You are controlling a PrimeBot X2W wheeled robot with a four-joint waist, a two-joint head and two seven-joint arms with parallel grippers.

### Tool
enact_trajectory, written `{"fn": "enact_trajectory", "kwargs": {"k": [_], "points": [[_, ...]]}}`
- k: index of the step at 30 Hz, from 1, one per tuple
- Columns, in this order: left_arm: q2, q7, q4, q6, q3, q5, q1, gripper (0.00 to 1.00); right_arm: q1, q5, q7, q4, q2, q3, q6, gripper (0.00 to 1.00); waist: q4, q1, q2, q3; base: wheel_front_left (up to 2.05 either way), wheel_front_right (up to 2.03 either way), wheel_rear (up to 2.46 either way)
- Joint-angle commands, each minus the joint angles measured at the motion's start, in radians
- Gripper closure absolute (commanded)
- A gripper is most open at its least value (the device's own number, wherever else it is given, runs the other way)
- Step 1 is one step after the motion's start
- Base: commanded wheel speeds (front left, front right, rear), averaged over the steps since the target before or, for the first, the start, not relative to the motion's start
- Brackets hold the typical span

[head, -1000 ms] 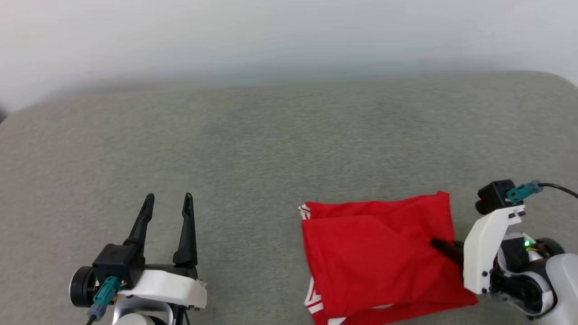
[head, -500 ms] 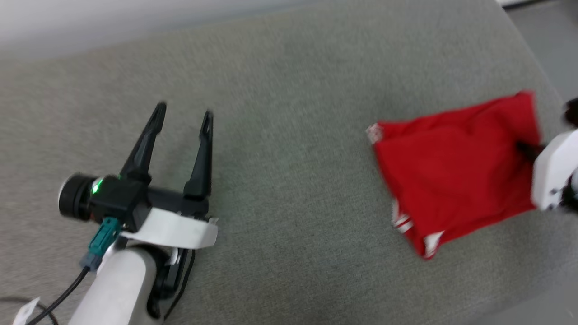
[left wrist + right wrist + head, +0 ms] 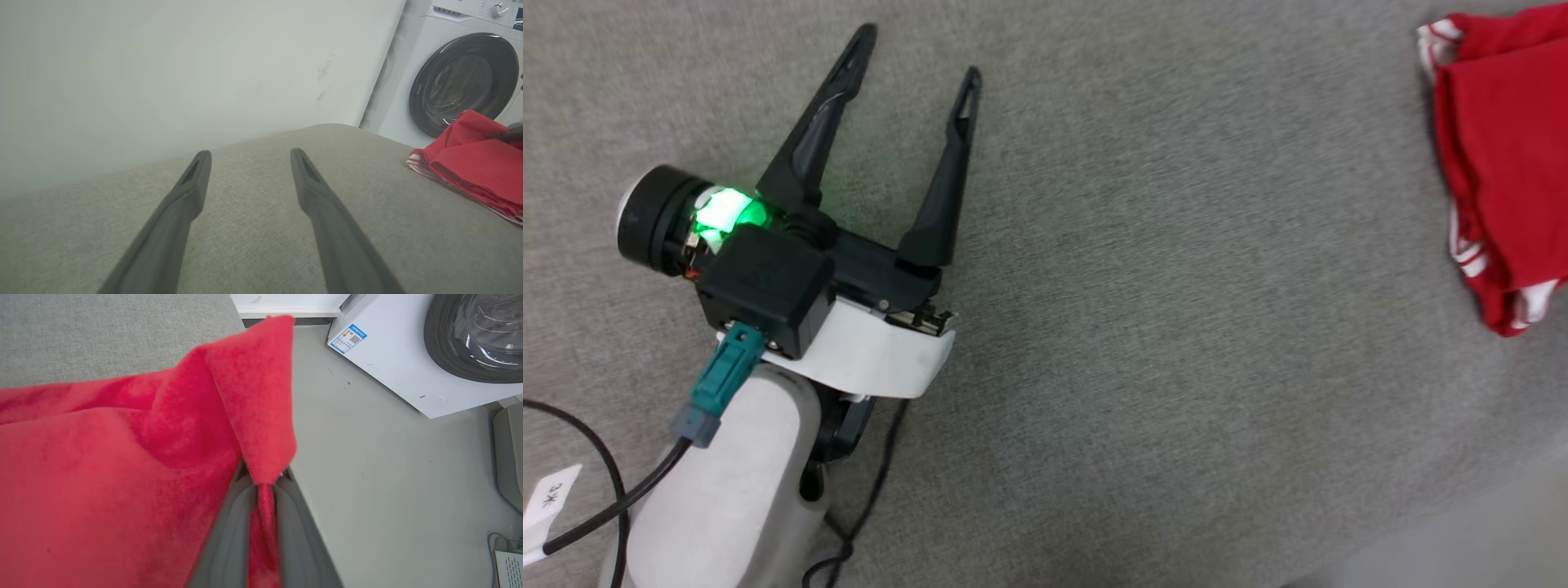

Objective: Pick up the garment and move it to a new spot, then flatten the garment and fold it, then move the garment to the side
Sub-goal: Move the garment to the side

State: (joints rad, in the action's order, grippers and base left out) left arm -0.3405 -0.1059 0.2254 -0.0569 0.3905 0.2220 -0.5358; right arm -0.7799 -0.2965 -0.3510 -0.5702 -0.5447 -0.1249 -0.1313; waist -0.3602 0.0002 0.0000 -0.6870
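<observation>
Grips a fold of the red fabric garment point(image 3: 102, 477) with striped trim in the closed right claw point(image 3: 265, 473). Holds the left claw point(image 3: 919, 51) spread wide, empty, garment well to its right.

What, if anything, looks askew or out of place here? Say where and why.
The garment lies at the cushion's right edge, its folded layers uneven, striped trim poking out. The right gripper's jaws pinch one corner, which stands up by the edge above the floor. Nothing looks spilled or damaged.
</observation>
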Motion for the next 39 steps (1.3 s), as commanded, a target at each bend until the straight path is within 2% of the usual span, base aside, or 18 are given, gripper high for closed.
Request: {"fn": "enact_trajectory", "kwargs": {"k": [1, 2, 3, 7, 11, 16, 22, 31, 39], "points": [[-0.005, 0.003, 0.007, 0.003, 0.004, -0.009, -0.014, 0.0, -0.024, 0.026, 0.026, -0.018, 0.012, -0.007, 0.001, 0.67, 0.009, -0.0002, 0.0, -0.037, 0.0, 0.0, 0.0], [-0.005, 0.004, 0.008, 0.004, 0.006, -0.009, -0.019, 0.0, -0.029, 0.035, 0.044, -0.036, 0.023, -0.017, 0.001, 0.38, 0.011, -0.0002, 0.0, -0.04, 0.0, 0.0, 0.0], [-0.006, 0.003, 0.008, 0.006, 0.008, -0.008, -0.023, 0.0, -0.031, 0.049, 0.055, -0.059, 0.035, -0.028, 0.001, 0.0, 0.014, -0.0002, 0.0, -0.042, 0.0, 0.0, 0.0], [-0.006, -0.002, -0.004, 0.002, 0.007, -0.003, -0.021, 0.0, -0.042, 0.109, 0.105, -0.125, 0.053, -0.079, 0.001, 0.0, 0.025, -0.0002, 0.0, -0.027, 0.0, 0.0, 0.0], [0.0, -0.023, -0.027, -0.009, 0.001, 0.01, 0.009, 0.0, -0.015, 0.163, 0.152, -0.148, 0.042, -0.115, 0.001, 0.0, 0.044, -0.0002, 0.0, 0.027, 0.0, 0.0, 0.0], [0.012, -0.064, -0.07, -0.039, -0.023, 0.037, 0.069, 0.0, 0.053, 0.184, 0.218, -0.108, 0.028, -0.108, 0.001, 0.0, 0.072, -0.0002, 0.0, 0.133, 0.0, 0.0, 0.0], [0.03, -0.103, -0.121, -0.081, -0.061, 0.088, 0.183, 0.0, 0.196, 0.149, 0.274, -0.015, 0.04, -0.047, 0.001, 0.0, 0.116, -0.0002, 0.0, 0.293, 0.0, 0.0, 0.0], [0.048, -0.115, -0.186, -0.126, -0.094, 0.158, 0.355, 0.0, 0.466, 0.081, 0.27, 0.186, 0.16, 0.058, 0.001, 0.0, 0.208, -0.0002, 0.0, 0.48, 0.0, 0.0, 0.0], [0.025, -0.102, -0.223, -0.121, -0.115, 0.204, 0.45, 0.0, 0.637, 0.056, 0.314, 0.354, 0.291, 0.119, 0.001, 0.0, 0.304, -0.0002, 0.0, 0.586, 0.0, 0.0, 0.0]]}}
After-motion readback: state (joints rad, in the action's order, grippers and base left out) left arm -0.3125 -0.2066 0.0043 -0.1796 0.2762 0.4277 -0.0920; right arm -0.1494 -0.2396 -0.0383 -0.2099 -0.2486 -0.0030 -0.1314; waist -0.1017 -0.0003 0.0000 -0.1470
